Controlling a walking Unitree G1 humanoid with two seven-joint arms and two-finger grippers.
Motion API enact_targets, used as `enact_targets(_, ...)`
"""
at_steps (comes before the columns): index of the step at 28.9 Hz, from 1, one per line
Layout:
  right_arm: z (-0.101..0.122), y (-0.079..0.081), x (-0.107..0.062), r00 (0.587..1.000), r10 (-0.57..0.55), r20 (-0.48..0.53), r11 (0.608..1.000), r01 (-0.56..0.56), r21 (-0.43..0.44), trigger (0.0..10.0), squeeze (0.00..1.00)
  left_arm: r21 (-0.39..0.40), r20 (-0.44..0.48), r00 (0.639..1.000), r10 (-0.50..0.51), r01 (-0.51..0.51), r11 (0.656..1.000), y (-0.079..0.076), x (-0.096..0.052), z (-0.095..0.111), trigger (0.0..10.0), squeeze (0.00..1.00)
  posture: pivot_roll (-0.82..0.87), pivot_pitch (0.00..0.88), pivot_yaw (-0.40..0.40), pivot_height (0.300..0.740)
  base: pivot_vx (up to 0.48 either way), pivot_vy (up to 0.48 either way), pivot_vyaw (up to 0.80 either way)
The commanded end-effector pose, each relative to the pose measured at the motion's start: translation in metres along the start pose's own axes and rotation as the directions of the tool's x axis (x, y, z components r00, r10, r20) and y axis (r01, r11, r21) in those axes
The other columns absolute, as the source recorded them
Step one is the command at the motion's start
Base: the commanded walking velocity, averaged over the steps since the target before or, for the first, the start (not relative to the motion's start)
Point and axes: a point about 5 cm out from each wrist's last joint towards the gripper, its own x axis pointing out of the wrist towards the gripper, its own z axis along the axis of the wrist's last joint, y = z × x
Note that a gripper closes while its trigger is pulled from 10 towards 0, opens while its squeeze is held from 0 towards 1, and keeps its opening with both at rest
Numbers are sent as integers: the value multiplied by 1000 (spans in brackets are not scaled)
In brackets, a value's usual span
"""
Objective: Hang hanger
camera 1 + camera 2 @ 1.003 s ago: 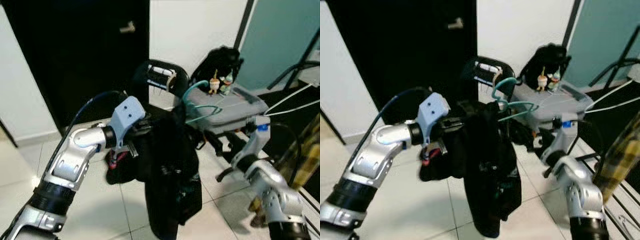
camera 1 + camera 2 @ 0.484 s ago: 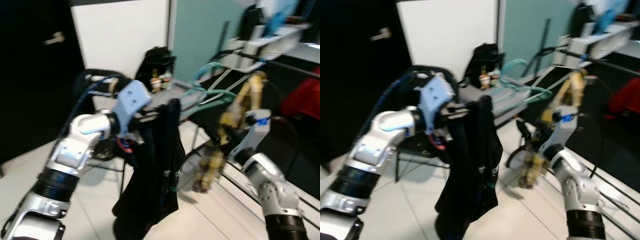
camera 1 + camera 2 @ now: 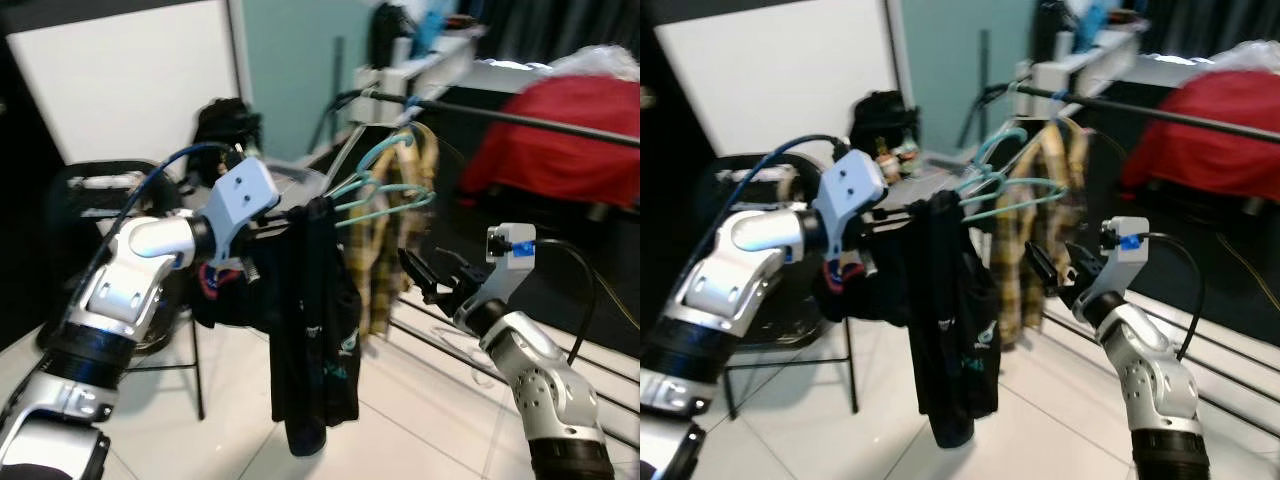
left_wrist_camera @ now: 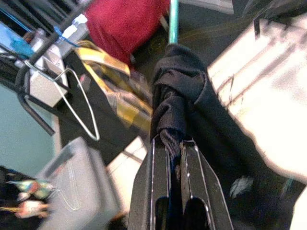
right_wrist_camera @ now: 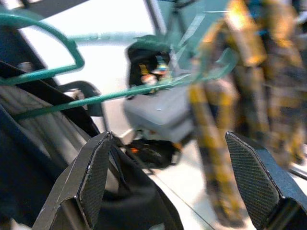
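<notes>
At centre frame, my left gripper (image 4: pixel 173 146) pinches its fingers narrow on the black garment (image 3: pixel 315 340) draped over the teal hanger (image 3: pixel 385 195), carrying it out ahead so the cloth hangs free. The hanger lies roughly level, its hook toward the rail (image 3: pixel 520 118) at upper right. My right gripper (image 3: pixel 432 276) waits lower right, fingers wide.

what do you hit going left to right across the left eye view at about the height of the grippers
left gripper → black garment on the teal hanger → yellow plaid shirt on the rail → right gripper with fingers apart → red cloth farther back
</notes>
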Motion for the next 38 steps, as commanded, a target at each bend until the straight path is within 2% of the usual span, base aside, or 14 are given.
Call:
enact_targets(1, -4, 4, 1, 1000, 19, -14, 1000, -19, 9, 10000, 0, 77, -42, 999, 2, 1, 997, 11, -7, 1, 10000, 0, -86, 0, 44, 740, 0, 0, -788)
enact_targets(5, -4, -1, 1, 1000, -19, -15, 1000, 19, 6, 10000, 0, 168, -125, 992, -6, 28, 985, 27, -13, -1, 10000, 0, -90, 0, 60, 740, 0, 0, -788)
enact_targets(7, -4, -1, 1, 1000, -19, -15, 1000, 19, 6, 10000, 0, 168, -125, 992, -6, 28, 985, 27, -13, -1, 10000, 0, -90, 0, 60, 740, 0, 0, -788)
enact_targets(11, -6, -12, -5, 994, -109, -9, 994, 109, 10, 10000, 0, 312, -276, 961, 24, 66, 948, 49, -23, -4, 10000, 0, -100, 0, 78, 740, 0, 0, -788)
enact_targets(19, -4, -16, -15, 994, -109, -10, 994, 109, 6, 10000, 0, 371, -325, 945, 31, 98, 923, 59, -29, -3, 10000, 0, -104, 0, 85, 740, 0, 0, -295)
enact_targets(25, -8, -19, -30, 997, -38, -66, 999, 37, -18, 10000, 0, 399, -350, 936, 39, 111, 910, 66, -33, -6, 10000, 0, -103, 0, 73, 740, 0, 0, 0)
enact_targets(26, -7, -26, -43, 996, -44, -81, 999, 42, -24, 10000, 0, 414, -338, 940, 40, 111, 904, 69, -37, -5, 10000, 0, -111, 0, 74, 740, 0, 0, 0)
enact_targets(29, -6, -30, -47, 995, -63, -78, 998, 61, -25, 10000, 0, 419, -324, 945, 37, 108, 902, 70, -38, -4, 10000, 0, -111, 0, 74, 740, 0, 0, 0)
enact_targets(31, -2, -42, -60, 993, -108, -50, 994, 108, 2, 10000, 0, 394, -183, 983, -22, 93, 914, 70, -37, 14, 10000, 0, -118, 0, 77, 740, 0, 0, 0)
enact_targets(33, -2, -42, -60, 993, -108, -50, 994, 108, 2, 10000, 0, 394, -183, 983, -22, 93, 914, 70, -37, 14, 10000, 0, -118, 0, 77, 740, 0, 0, 0)
enact_targets(34, -1, -44, -65, 993, -109, -36, 994, 110, 26, 10000, 0, 384, -111, 992, -56, 95, 918, 69, -36, 24, 10000, 0, -120, 0, 78, 740, 0, 0, 0)
enact_targets(36, 0, -40, -71, 998, -55, -6, 996, 55, 73, 10000, 0, 366, 25, 991, -130, 112, 924, 67, -35, 44, 10000, 0, -120, 0, 79, 740, 0, 0, 0)
enact_targets(37, 0, -40, -71, 998, -55, -6, 996, 55, 73, 10000, 0, 366, 25, 991, -130, 112, 924, 67, -35, 44, 10000, 0, -120, 0, 79, 740, 0, 0, 0)
enact_targets(38, 2, -32, -72, 999, 19, 33, 992, -23, 126, 10000, 0, 366, 80, 982, -171, 131, 921, 65, -34, 54, 10000, 0, -120, 0, 78, 740, 0, 0, 0)
